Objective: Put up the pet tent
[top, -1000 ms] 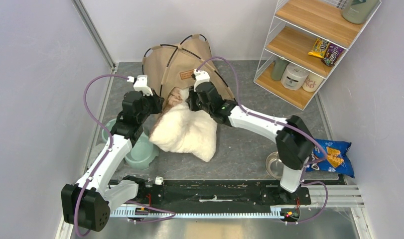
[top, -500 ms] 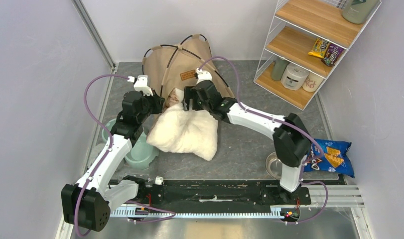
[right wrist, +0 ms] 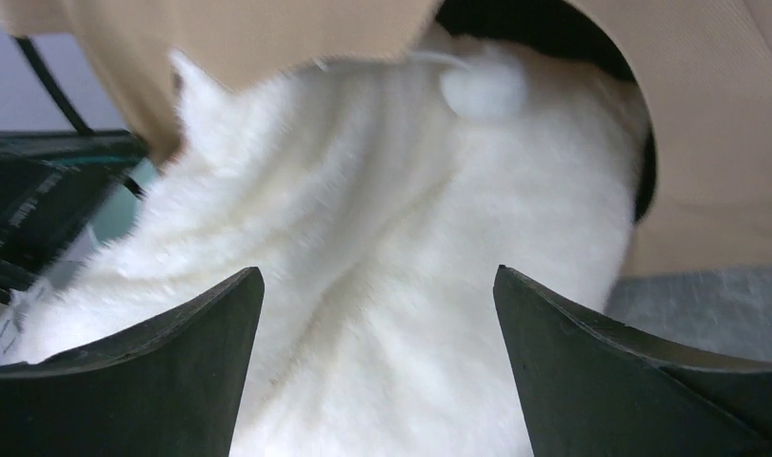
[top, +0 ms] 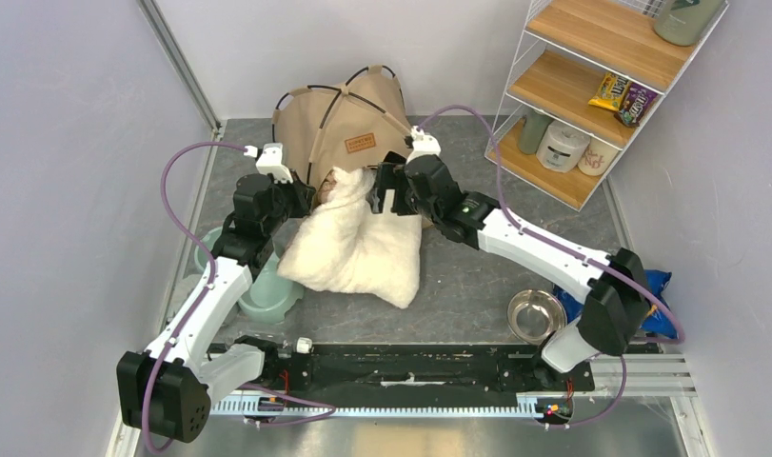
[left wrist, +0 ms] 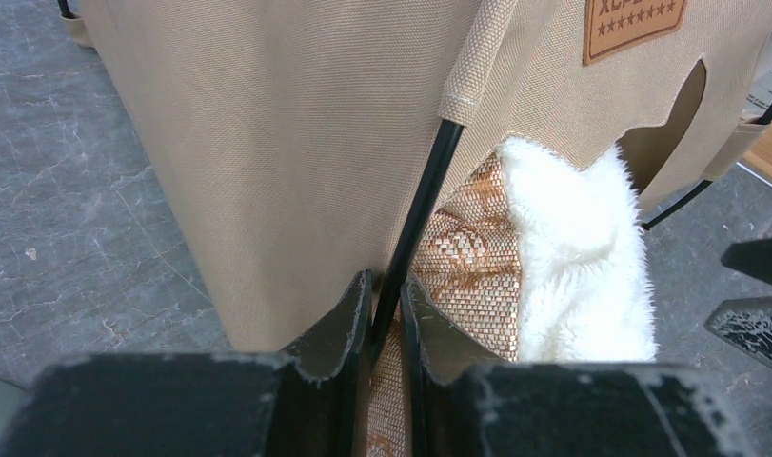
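Our left gripper is pinched narrow on a thin black pole at the front corner of the tent, just beside the doorway. We judge this grip anchors the light tent so it neither slides nor tips while the pillow is worked in. Our right gripper stands wide open with nothing in it, hovering just over the fluffy white pillow.

The pillow lies partly in. Its far end is tucked through the arched doorway and the rest spreads across the grey table toward us. The tent stands upright at the back of the table, its poles crossing over the top and a brown label above the doorway.

We reckon the next move calls for a fresh hold on the pillow and a push inward. The doorway's fabric edge could snag the pile.
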### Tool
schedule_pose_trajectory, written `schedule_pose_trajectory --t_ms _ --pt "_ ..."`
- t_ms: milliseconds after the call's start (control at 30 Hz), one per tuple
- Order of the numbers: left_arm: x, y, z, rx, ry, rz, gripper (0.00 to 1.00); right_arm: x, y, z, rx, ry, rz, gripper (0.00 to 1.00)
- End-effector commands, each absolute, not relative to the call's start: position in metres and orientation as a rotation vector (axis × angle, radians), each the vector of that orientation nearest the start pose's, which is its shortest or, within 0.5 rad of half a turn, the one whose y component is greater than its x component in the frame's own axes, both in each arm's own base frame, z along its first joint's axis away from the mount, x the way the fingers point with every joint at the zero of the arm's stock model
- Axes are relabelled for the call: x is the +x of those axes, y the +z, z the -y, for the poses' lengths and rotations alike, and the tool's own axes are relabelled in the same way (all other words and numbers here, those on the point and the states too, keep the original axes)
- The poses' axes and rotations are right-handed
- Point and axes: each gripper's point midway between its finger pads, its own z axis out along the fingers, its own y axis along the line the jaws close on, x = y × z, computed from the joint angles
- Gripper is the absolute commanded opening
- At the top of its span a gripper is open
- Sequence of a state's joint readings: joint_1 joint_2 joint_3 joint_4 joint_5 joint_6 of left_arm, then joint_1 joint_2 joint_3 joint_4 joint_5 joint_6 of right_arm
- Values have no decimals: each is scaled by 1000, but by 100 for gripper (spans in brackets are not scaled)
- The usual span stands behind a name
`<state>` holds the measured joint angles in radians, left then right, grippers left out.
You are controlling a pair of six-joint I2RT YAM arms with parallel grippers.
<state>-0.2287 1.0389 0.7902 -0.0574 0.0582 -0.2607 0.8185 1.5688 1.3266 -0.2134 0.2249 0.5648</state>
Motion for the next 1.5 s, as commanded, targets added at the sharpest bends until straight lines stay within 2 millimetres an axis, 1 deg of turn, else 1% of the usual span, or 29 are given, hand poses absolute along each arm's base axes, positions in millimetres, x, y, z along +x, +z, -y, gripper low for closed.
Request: schedule_pose_trajectory --t_ms 0,33,100,133,200,300,367,433,467,500,533,567,633,667,700,733,767,800,900,967,1033,1067,1100,1133,1167,1300,1367,1400,1467 --pt "356 246 104 -20 -418 -1840 2 325 220 -302 35 578 -2139 97" --pt "356 246 105 -21 -420 -1842 2 320 211 -295 65 562 -2159 97" --pt "356 246 105 -21 -423 -1842 2 308 185 -279 125 520 -2207 97" --pt "356 245 105 -24 -425 -1843 2 302 173 -276 126 525 -2226 97" --pt "357 244 106 -23 -428 -1845 2 290 151 -280 83 578 -2265 97" --pt "357 244 107 -20 -430 -1845 2 280 120 -292 42 651 -2303 97" --pt "356 244 108 -17 -438 -1847 2 280 108 -301 21 695 -2303 96" --pt "357 243 109 -15 -447 -1848 2 285 104 -313 2 762 -2260 93" --pt "356 244 110 -13 -452 -1847 2 288 103 -317 -3 784 -2236 88" --pt "356 244 111 -11 -456 -1848 2 290 106 -321 -12 808 -2212 80" --pt "356 244 111 -9 -456 -1847 2 293 114 -325 -8 835 -2182 68" --pt "356 245 110 -9 -453 -1846 2 295 123 -326 2 854 -2154 52" --pt "356 245 109 -10 -443 -1846 2 298 155 -326 10 893 -2066 24" --pt "356 246 108 -14 -438 -1842 2 301 169 -323 21 884 -2032 13" --pt "355 246 108 -13 -439 -1841 2 304 182 -318 36 857 -2008 5" --pt "355 247 108 -12 -440 -1839 2 309 192 -313 31 815 -1991 0" --pt "355 248 108 -11 -441 -1837 2 314 204 -310 19 775 -1979 0" --pt "355 249 109 -10 -444 -1836 2 318 210 -307 -2 733 -1974 0" --pt "355 250 110 -9 -449 -1836 2 328 237 -316 -137 688 -1905 0" --pt "355 250 110 -10 -452 -1836 2 334 246 -327 -256 665 -1877 0" --pt "355 250 110 -8 -454 -1835 2 342 250 -337 -374 620 -1857 0" --pt "355 249 110 -8 -454 -1838 2 348 248 -339 -417 574 -1853 0" --pt "355 250 110 -8 -454 -1836 2 357 242 -338 -428 522 -1862 0" --pt "354 250 110 -6 -454 -1836 2 367 243 -335 -430 469 -1854 0" --pt "354 250 110 -6 -453 -1837 2 375 239 -334 -429 434 -1860 0" --pt "355 251 109 -3 -445 -1836 2 408 212 -313 -338 282 -1937 0" --pt "355 251 109 -1 -443 -1838 2 416 195 -307 -304 249 -1988 0" --pt "355 251 109 -1 -440 -1837 2 417 186 -305 -300 228 -2017 3" --pt "355 252 108 1 -434 -1837 2 414 181 -303 -282 227 -2045 14"
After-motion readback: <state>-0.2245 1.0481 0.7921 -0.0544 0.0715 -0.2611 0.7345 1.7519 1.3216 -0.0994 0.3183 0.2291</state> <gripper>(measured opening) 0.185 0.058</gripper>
